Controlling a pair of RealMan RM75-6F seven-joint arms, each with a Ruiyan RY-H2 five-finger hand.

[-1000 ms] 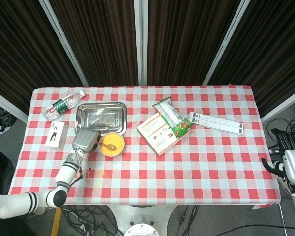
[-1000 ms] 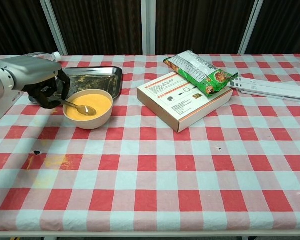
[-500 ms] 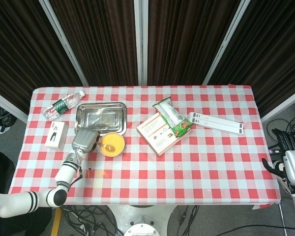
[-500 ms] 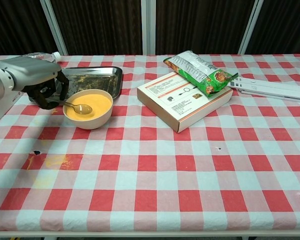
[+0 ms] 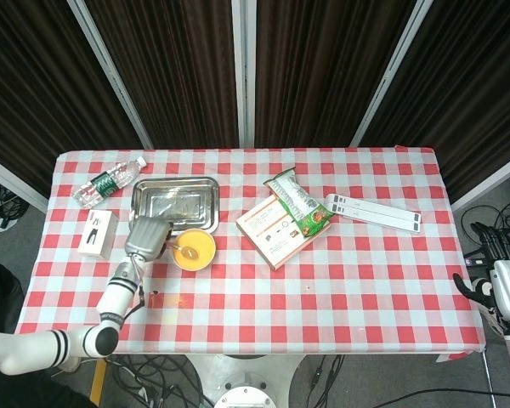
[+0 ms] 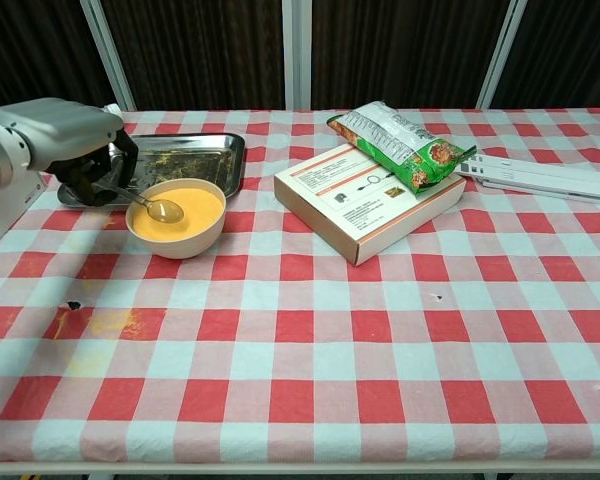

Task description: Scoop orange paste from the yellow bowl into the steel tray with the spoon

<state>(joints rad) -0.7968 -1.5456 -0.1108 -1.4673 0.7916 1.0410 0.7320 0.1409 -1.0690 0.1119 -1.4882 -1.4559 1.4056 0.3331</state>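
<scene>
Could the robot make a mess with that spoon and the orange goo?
Maybe. The left hand holds the spoon over the yellow bowl. On the way to the steel tray it must pass over the bowl's rim, so paste could drip onto the tablecloth, where an orange stain already shows. The hand is also close to the bowl and might bump it.

Left arm: white, black-banded segments enter from the near left corner and reach up the left side of the scene. Left hand: grey shell uppermost, dark fingers curled under and closed on the spoon handle. Right hand: at the far right edge of the head view, off the table, dark fingers pointing up and apart, holding nothing.
</scene>
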